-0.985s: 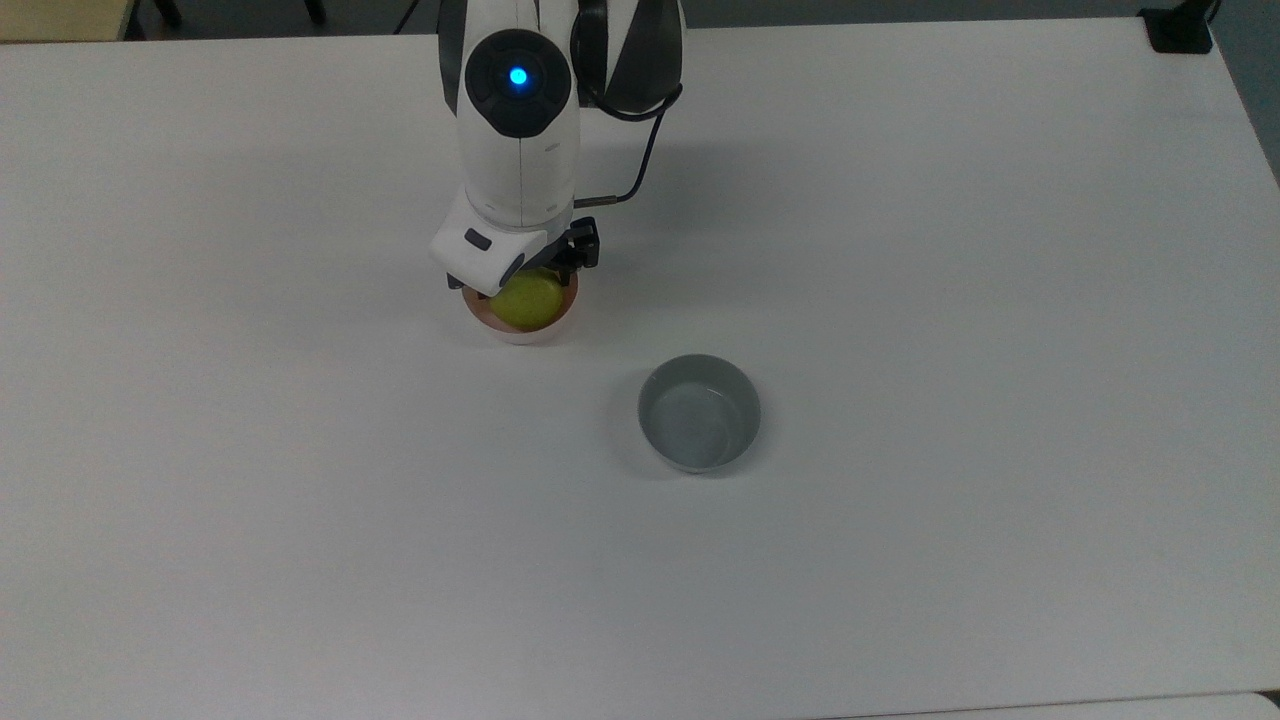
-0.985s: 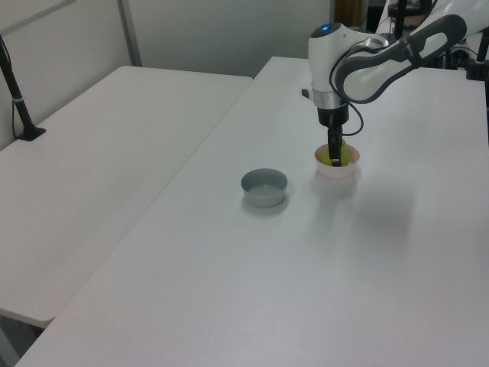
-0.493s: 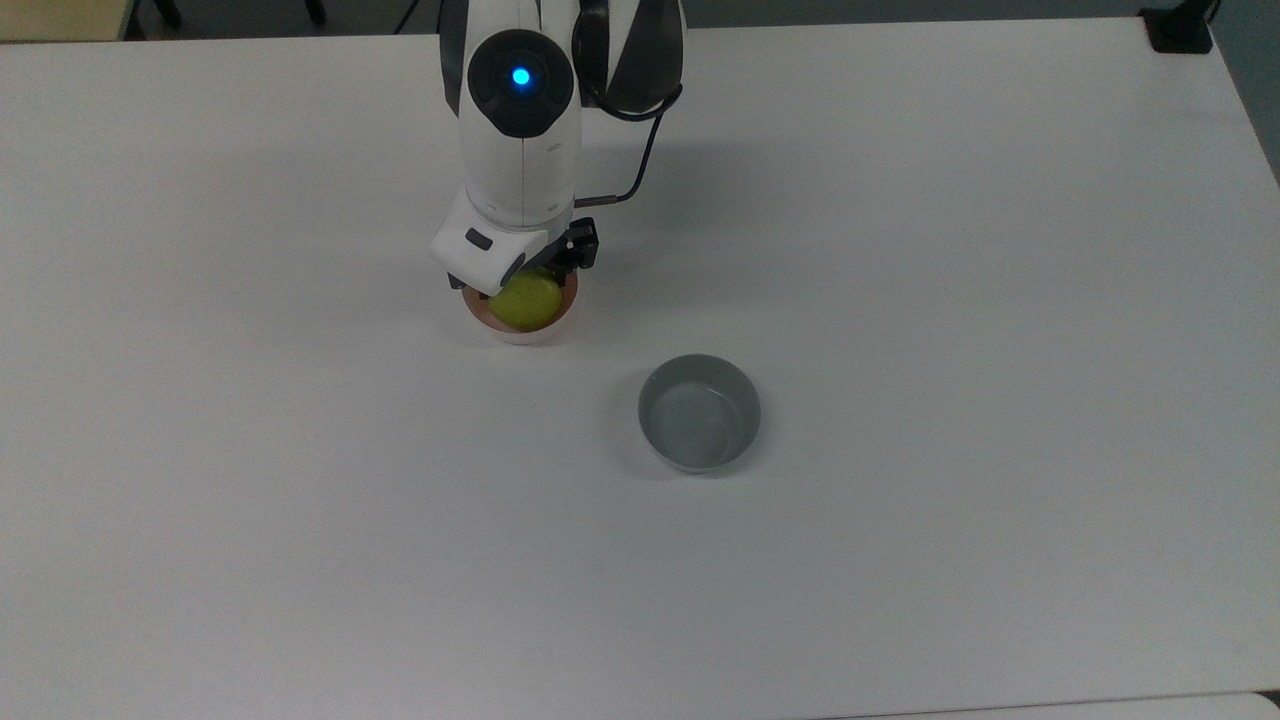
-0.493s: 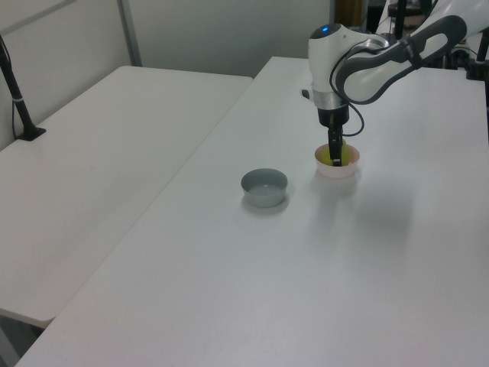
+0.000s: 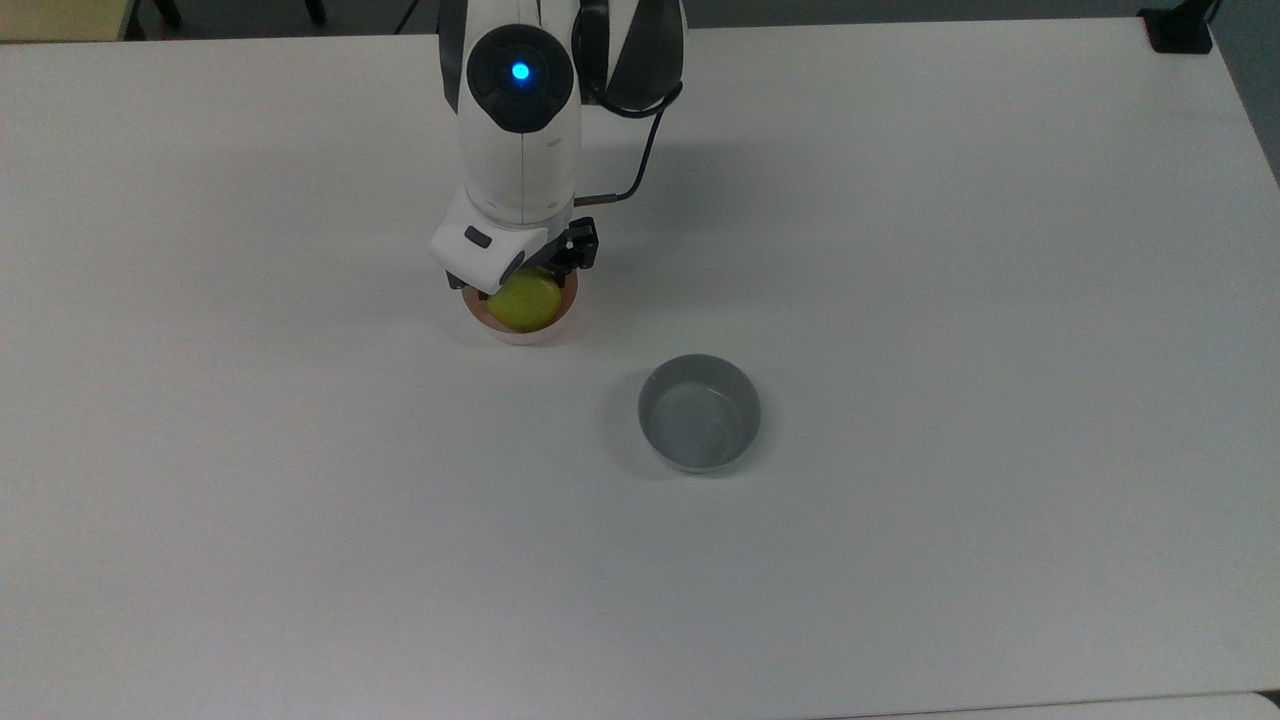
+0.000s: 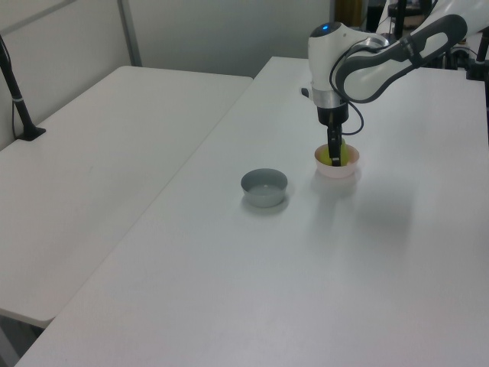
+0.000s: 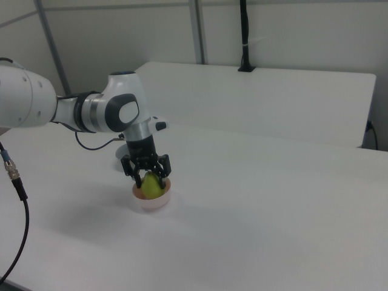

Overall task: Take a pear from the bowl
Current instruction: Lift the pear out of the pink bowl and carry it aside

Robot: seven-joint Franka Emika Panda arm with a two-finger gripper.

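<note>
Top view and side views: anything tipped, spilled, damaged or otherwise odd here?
Nothing stands out. The pear sits in the pink bowl, the gripper straddles it, and the grey bowl stands upright and apart on the white table.

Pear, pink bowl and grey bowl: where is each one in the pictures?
pear [image 5: 525,301], top view, on its yellow-green side below the gripper.
pink bowl [image 7: 152,204], right view, on its outer wall.
grey bowl [image 5: 699,415], top view, on its inside bottom.
</note>
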